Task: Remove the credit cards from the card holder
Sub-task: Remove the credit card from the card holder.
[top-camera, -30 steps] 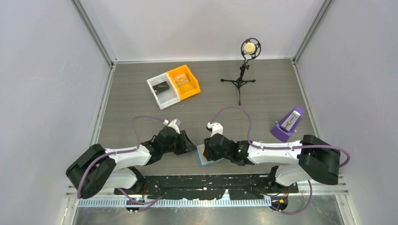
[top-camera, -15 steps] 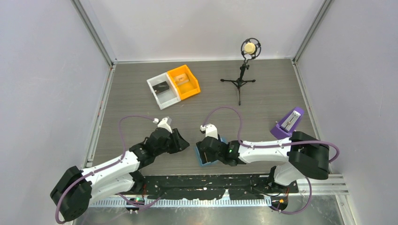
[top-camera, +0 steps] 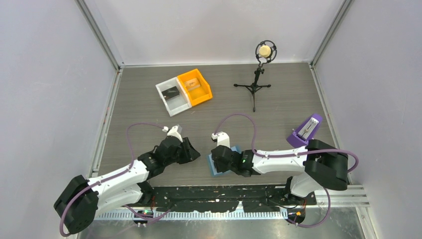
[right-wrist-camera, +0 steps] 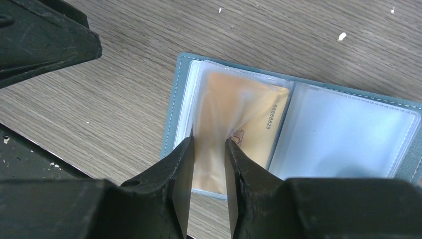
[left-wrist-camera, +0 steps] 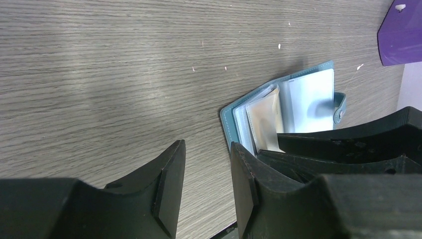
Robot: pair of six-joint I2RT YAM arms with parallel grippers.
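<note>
The light-blue card holder (right-wrist-camera: 179,94) lies open on the table, its clear sleeves spread. A tan credit card (right-wrist-camera: 263,129) sits inside the left sleeve. My right gripper (right-wrist-camera: 209,144) is closing on that frosted sleeve, which puckers up between the fingers. From above, the right gripper (top-camera: 217,158) covers most of the card holder (top-camera: 235,149). My left gripper (left-wrist-camera: 206,149) stands open just left of the card holder (left-wrist-camera: 239,117), with only bare table between its fingers. Seen from the top, the left gripper (top-camera: 191,152) is a short gap from the right one.
At the back left stand a white bin (top-camera: 164,97) holding a dark flat thing (top-camera: 170,92) and an orange bin (top-camera: 204,89). A microphone stand (top-camera: 256,74) is at the back middle. A purple wedge stand (top-camera: 304,132) sits behind the right arm.
The left gripper has drawn back to the left, away from the card holder. The right gripper has shifted slightly left over the holder.
</note>
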